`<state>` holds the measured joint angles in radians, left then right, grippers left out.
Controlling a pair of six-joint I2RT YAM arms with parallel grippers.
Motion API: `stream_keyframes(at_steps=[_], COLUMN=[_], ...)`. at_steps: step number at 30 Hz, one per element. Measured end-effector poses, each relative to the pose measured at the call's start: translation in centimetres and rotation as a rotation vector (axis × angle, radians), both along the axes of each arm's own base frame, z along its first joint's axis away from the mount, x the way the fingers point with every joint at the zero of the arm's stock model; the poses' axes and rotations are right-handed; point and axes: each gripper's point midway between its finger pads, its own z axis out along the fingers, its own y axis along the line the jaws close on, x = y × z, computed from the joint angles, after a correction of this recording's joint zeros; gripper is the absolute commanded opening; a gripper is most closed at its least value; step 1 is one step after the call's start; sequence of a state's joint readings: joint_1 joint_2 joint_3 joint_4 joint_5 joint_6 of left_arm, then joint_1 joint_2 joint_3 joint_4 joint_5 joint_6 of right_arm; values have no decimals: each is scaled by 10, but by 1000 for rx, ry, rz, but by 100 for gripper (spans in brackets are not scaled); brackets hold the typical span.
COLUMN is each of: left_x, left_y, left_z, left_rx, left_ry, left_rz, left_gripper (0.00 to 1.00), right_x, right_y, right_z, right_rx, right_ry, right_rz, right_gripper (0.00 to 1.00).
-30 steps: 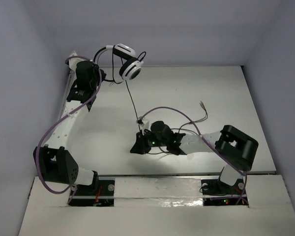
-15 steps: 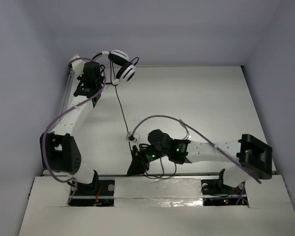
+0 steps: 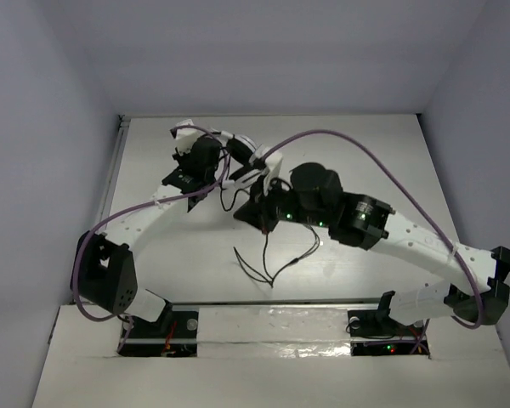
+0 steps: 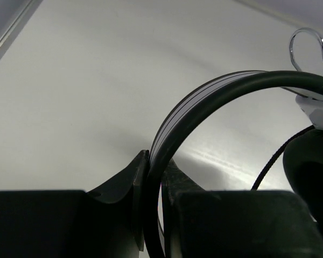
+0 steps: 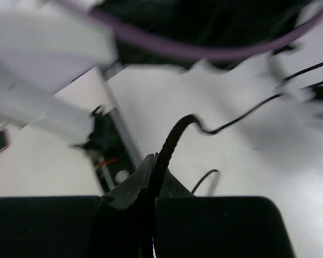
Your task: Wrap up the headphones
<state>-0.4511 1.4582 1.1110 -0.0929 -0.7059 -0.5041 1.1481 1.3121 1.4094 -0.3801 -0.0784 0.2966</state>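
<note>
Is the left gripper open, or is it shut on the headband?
Shut: in the left wrist view the left gripper has its fingers pressed on both sides of the headband.

the top camera looks down from behind my bases over the whole worktop (image 3: 382, 161). each wrist camera sits tight behind its own gripper, left (image 4: 153, 185) and right (image 5: 151, 183), skimming low across that same worktop; both show bits of black cable (image 5: 242, 113).
</note>
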Motion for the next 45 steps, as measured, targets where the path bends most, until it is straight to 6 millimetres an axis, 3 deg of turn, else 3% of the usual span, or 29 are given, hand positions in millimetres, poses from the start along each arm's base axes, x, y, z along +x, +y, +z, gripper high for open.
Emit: stream_keyframes(at_steps=[3,7,14,19,25,30,35,42,45], left_x=[-20,-35,-54,-63,-76,-82,-77,-73,-75], left_y=[-18,-35,-55,-68,-88,-99,-89,-101,-111], left_z=[-10,-17,-20,-7,3,7,26,55,67], left_rx=[61,118,139,115,92,44,-79,-256,-337], left_ry=[66,121,208,202,195,195,145,63,32], left_rz=[-72,-145,-334,-459,-634,-733,-773,-882,-937], left_gripper=[0,0,0,0,0,0,0,0,0], right_x=[58,120,171,210,243,255,243,230,224], right_y=[-28,-66,-97,-113,-129,-137,-140,-127,-113], right_z=[18,18,-12,-24,-44,-51,-71,-110,-113], right_rx=[-19,-113,-269,-341,-393,-380,-320,-228,-146], right_ry=[-71,-122,-138,-149,-123,-115,-76,17,47], right_rz=[-171,-358,-501,-610,-683,-738,-753,-714,-663], right_gripper=[0,0,0,0,0,0,0,18,22])
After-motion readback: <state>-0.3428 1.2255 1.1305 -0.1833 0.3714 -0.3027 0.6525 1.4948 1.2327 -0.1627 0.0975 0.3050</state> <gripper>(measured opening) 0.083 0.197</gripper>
